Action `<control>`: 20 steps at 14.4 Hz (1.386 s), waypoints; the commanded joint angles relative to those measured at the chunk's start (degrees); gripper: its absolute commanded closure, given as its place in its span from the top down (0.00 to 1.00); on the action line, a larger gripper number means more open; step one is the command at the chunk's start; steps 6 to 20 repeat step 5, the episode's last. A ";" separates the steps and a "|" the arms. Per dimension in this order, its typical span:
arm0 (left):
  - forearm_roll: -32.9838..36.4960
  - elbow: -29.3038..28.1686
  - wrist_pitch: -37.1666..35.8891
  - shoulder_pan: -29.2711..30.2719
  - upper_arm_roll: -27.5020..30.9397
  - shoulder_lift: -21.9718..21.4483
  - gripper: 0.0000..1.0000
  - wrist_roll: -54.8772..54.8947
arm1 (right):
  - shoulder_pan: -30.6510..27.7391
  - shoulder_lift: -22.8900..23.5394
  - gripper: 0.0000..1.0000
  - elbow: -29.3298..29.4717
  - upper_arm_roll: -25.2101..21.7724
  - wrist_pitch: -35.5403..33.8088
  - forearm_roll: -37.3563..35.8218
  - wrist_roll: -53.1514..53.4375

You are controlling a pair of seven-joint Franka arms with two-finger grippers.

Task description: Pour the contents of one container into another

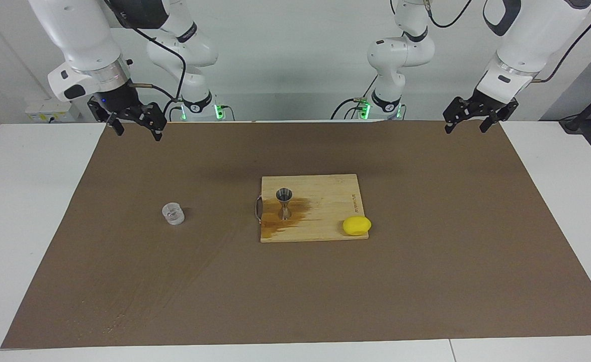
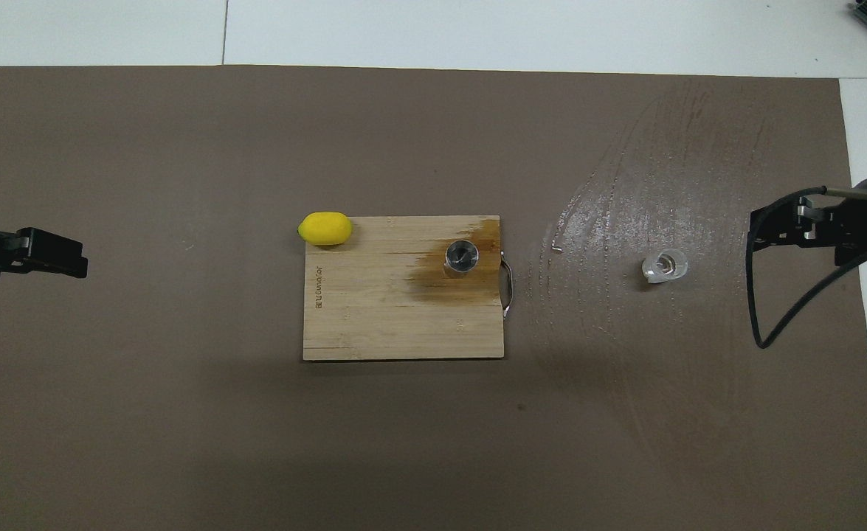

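Brown mat [image 1: 426, 281], large, rectangular, spread over white counter [image 1: 23, 226].

Rectangular bamboo cutting board [image 1: 325, 201], metal handle at the right arm's end, at mid-mat; dark wet stain around the jigger.

Small shiny steel hourglass-shaped jigger [image 1: 284, 203], upright on the stained part of the board.

Yellow lemon [image 1: 356, 225], at the board's corner toward the left arm's end, farther from the robots than the jigger.

Small clear frosted plastic cup [image 1: 173, 213], upright on the mat, well apart from the board toward the right arm's end.

Right tool [image 1: 137, 125], raised over the mat's end on its own side, fingers spread, holding nothing.

Left tool [image 1: 471, 119], likewise raised, fingers apart, empty.
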 commanded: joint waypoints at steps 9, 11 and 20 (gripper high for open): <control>0.23 -0.05 -0.58 0.26 -0.07 -0.23 1.00 0.16 | -0.28 -1.17 1.00 -1.35 0.07 1.07 0.92 -0.96; 0.23 -0.05 -0.58 0.26 -0.07 -0.23 1.00 0.16 | -0.28 -1.17 1.00 -1.35 0.07 1.07 0.92 -0.96; 0.23 -0.05 -0.58 0.26 -0.07 -0.23 1.00 0.16 | -0.28 -1.17 1.00 -1.35 0.07 1.07 0.92 -0.96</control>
